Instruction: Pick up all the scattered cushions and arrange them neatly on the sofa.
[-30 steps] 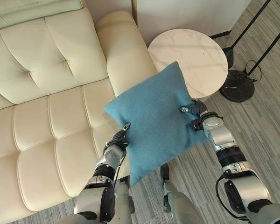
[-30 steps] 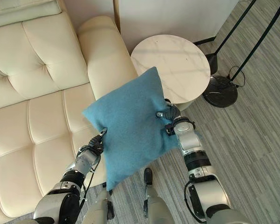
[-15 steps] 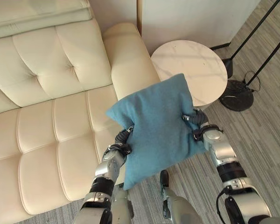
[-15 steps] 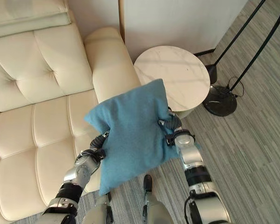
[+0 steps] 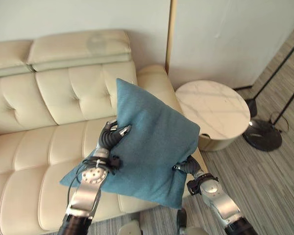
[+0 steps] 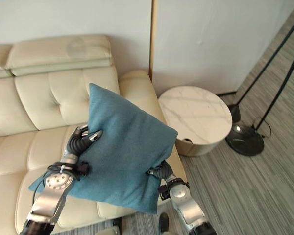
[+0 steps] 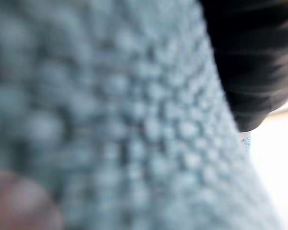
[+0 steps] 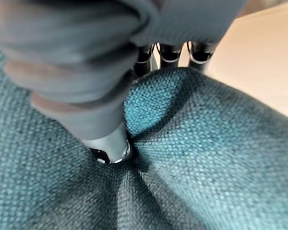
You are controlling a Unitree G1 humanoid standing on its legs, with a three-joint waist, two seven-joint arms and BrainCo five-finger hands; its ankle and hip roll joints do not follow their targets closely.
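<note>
I hold one blue cushion in the air between both hands, over the front right part of the cream sofa. My left hand grips its left edge, fingers curled over the fabric. On the lower right edge my right hand pinches the cloth; the right wrist view has the thumb pressed into the blue weave with fingers behind. The cushion stands tilted, one corner pointing up. Blue weave covers the left wrist view from very close.
A round marble side table stands right of the sofa's armrest. Two black floor-lamp poles with a round base are at the far right on the grey striped floor. A white wall rises behind.
Both hands have lifted the cushion up and leftward toward the sofa, and it has turned so one corner points up. The camera has tilted up, bringing the sofa back and wall into view.
</note>
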